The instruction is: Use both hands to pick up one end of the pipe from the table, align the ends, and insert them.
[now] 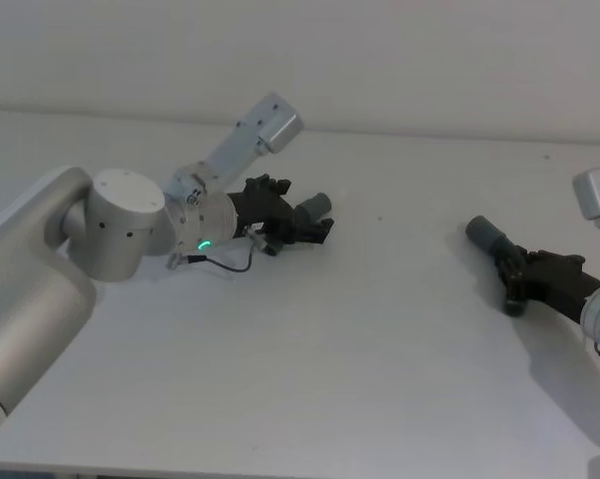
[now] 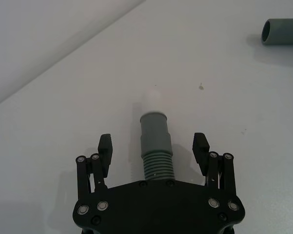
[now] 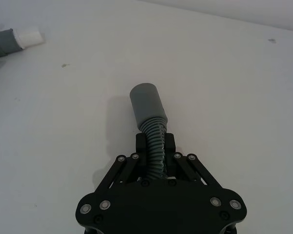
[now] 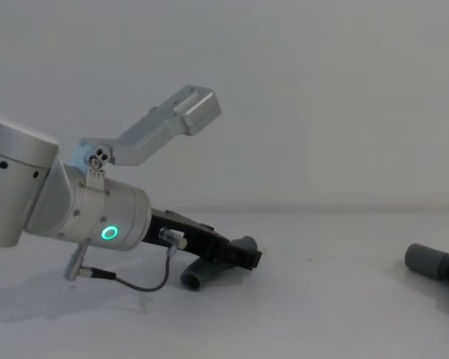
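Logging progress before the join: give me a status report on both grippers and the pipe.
Left gripper open, straddling the white-tipped piece. Right gripper shut on the open-mouthed piece. Ends apart across the table, not yet joined.

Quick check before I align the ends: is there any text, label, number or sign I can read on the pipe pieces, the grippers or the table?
No readable text anywhere.
No marking on the left pipe piece or the right pipe piece.
No lettering on the left gripper or the right gripper.
The green ring light is a light, not a sign.
The table is blank white.
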Controlling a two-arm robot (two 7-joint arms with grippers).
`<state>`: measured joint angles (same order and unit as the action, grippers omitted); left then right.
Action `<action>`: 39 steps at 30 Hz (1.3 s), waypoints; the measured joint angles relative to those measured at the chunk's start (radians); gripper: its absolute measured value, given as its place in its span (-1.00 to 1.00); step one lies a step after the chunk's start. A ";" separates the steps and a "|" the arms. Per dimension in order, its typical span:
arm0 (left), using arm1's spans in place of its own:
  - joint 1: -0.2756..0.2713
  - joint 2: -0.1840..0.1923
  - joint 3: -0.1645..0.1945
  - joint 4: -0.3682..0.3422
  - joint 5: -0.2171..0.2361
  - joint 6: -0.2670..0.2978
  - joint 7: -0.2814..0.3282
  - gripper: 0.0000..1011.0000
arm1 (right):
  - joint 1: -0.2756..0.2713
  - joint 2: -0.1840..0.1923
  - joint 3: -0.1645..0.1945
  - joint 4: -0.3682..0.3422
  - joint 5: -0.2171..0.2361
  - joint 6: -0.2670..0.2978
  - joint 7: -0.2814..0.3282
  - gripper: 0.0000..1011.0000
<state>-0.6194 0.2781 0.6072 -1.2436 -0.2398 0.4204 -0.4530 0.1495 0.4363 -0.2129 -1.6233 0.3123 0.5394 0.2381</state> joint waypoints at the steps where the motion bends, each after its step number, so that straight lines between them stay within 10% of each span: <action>1: -0.003 -0.003 0.000 0.006 0.000 0.003 -0.002 0.98 | 0.000 0.000 0.000 0.000 0.000 0.000 0.000 -0.60; 22: -0.030 -0.028 0.001 0.057 0.010 0.019 -0.027 0.94 | 0.000 0.000 0.000 0.000 0.000 0.000 0.000 -0.60; 39: -0.036 -0.033 0.001 0.067 0.012 0.022 -0.032 -0.04 | 0.000 0.000 0.000 0.000 0.000 0.000 0.000 -0.60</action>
<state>-0.6551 0.2448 0.6079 -1.1764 -0.2280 0.4425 -0.4852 0.1495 0.4363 -0.2129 -1.6233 0.3123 0.5395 0.2381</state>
